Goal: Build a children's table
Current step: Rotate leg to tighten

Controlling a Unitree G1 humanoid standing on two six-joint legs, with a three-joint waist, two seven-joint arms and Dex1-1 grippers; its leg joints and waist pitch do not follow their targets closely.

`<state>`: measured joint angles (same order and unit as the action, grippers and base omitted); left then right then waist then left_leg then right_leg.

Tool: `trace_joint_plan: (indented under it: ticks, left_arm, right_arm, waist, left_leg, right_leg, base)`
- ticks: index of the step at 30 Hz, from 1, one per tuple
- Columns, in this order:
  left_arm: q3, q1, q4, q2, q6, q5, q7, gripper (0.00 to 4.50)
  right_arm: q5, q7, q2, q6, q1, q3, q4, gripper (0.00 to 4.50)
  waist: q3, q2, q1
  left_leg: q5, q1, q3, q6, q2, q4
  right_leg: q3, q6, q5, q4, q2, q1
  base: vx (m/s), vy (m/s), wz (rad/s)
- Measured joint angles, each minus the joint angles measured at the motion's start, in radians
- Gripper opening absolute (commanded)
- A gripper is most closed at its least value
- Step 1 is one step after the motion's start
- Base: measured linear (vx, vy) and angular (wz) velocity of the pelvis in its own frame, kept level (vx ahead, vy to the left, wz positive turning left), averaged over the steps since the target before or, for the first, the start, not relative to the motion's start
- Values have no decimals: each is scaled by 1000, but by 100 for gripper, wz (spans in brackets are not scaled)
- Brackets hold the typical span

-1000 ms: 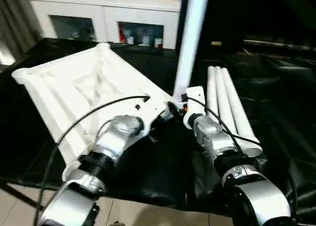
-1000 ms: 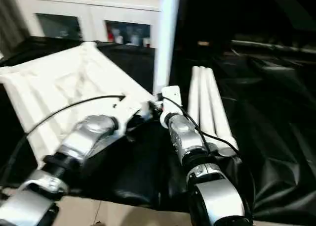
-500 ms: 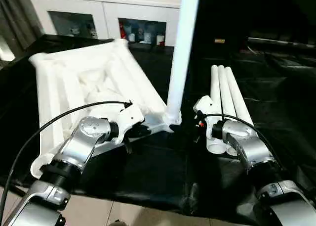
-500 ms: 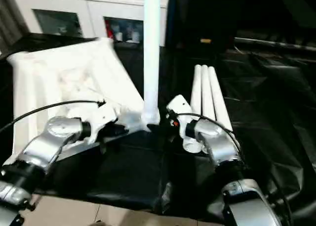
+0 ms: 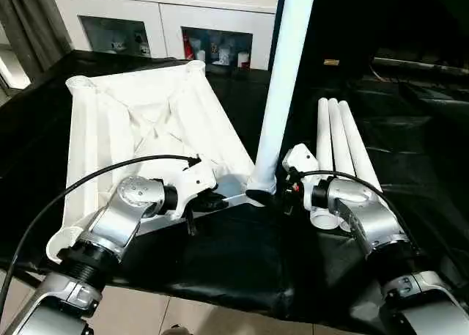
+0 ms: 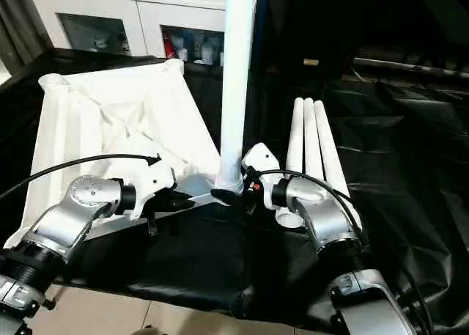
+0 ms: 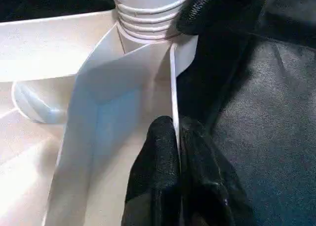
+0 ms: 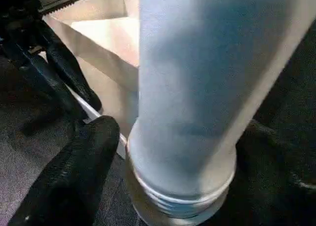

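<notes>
A white tabletop [image 5: 146, 137] lies underside up on a black-draped table [image 5: 242, 254], filling the left centre of the head-camera frame, its ribs and round corner sockets showing. At its near right corner, just below frame centre, one leg [image 5: 282, 78] stands upright in a socket, leaning slightly right and running out of the top edge; its ridged end sits at the socket mouth in the wrist views. The left gripper [image 5: 212, 201], reaching in from the lower left, has its black fingers [image 7: 163, 152] pinched together on the tabletop's thin edge wall, one on either side, close beside the seated leg. The right gripper [image 5: 282, 196], coming from the lower right, stands wide around the base of the leg, one finger [image 8: 79, 171] on one side of the tube and the other at its far side; whether the pads press the tube cannot be told. Three spare legs [image 5: 341, 148] lie side by side on the black cloth at right centre, their near ends just behind the right wrist. A white cabinet [image 5: 168, 20] with glass doors crosses the upper left of the frame behind the table.
</notes>
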<state>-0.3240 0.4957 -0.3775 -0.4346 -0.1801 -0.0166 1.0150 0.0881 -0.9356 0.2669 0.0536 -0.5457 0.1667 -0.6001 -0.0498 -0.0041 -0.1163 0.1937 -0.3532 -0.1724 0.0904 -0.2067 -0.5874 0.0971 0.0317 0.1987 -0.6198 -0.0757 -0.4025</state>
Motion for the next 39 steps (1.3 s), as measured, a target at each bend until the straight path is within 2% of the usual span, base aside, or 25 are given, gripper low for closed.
trace_joint_plan:
  ticks: [3, 4, 8, 16, 18, 21, 23, 27, 32, 33, 37, 39]
  left_arm:
    - [0, -3, 3, -4, 0, 1, 6, 0]
    - [0, -3, 3, -4, 0, 1, 6, 0]
    - [0, -6, 7, -5, -1, 1, 6, 0]
    - [6, -6, 7, -3, -21, 1, 3, 0]
    - [15, 8, -25, 33, -46, -1, -42, 0]
    - [30, 76, -122, 130, -107, -28, -186, 0]
    - [43, 113, -169, 199, -170, -27, -278, 0]
    - [64, 155, -234, 288, -218, -27, -398, 0]
    - [63, 165, -243, 324, -221, -50, -454, 0]
    - [61, 165, -244, 324, -214, -57, -455, 0]
    - [56, 166, -244, 307, -194, -66, -462, 0]
    - [53, 166, -244, 290, -181, -67, -464, 0]
  right_arm:
    - [-1, 3, 0, 1, 0, 0, 0, 334]
    - [-1, 3, 0, 2, 0, -1, 0, 309]
    - [-1, 4, 0, 4, 0, -1, 0, 281]
    - [-5, 24, -11, 9, 0, -3, -9, 272]
    - [-4, 91, -47, 10, -2, -24, -42, 272]
    - [-10, 326, -124, 22, -43, -88, -131, 272]
    - [-22, 467, -161, 28, -71, -110, -178, 271]
    - [-39, 683, -228, 39, -126, -143, -255, 271]
    - [-41, 770, -256, 41, -175, -162, -314, 271]
    - [-42, 774, -258, 34, -182, -163, -325, 327]
    - [-40, 753, -268, 19, -194, -170, -354, 347]
    - [-40, 741, -279, 6, -185, -170, -371, 377]
  waist:
    - [0, 0, 0]
    - [0, 0, 0]
    - [0, 0, 0]
    - [0, 0, 3]
    - [0, 0, 4]
    - [0, 0, 6]
    - [0, 0, 7]
    - [0, 0, 10]
    - [1, 0, 14]
    - [1, -1, 15]
    - [1, 0, 17]
    - [0, 0, 26]
  left_leg:
    - [0, 0, 0, 0, 0, 0]
    - [0, 0, 0, 0, 0, 0]
    - [0, 0, 0, 0, 0, 0]
    - [0, 1, 0, 0, 0, 0]
    - [0, 4, 0, 1, 0, 0]
    - [0, 7, 0, 3, 1, -1]
    - [-1, 8, 0, 3, 1, -1]
    - [-1, 19, 0, 3, 1, 2]
    - [-1, 19, 0, 3, 1, 2]
    - [-1, 19, 0, 3, 1, 2]
    - [-1, 17, 0, 3, 2, 8]
    - [-2, 15, 0, 5, 2, 10]
  right_leg:
    - [0, 0, 0, 0, 0, 0]
    - [0, 0, 0, 0, 0, 0]
    - [0, 0, 0, 0, 0, 0]
    - [0, 0, 0, -1, 0, 1]
    - [0, 0, 0, -2, 0, 7]
    - [-1, -3, 0, -1, -1, 9]
    - [-1, -3, 0, 0, -1, 10]
    - [-1, -3, -1, 5, 0, 17]
    - [-1, -6, -2, 8, 0, 19]
    - [-1, -6, -2, 8, -1, 19]
    - [-1, -7, -2, 8, 0, 19]
    - [0, -7, -2, 8, 0, 16]
  base:
    - [0, 0, 0]
    - [0, 0, 0]
    - [0, 0, 0]
    - [0, 0, 0]
    - [0, 0, 0]
    - [0, 0, 0]
    - [0, 0, 0]
    - [0, 0, 0]
    - [0, 0, 0]
    - [0, 0, 0]
    - [0, 0, 0]
    - [0, 0, 0]
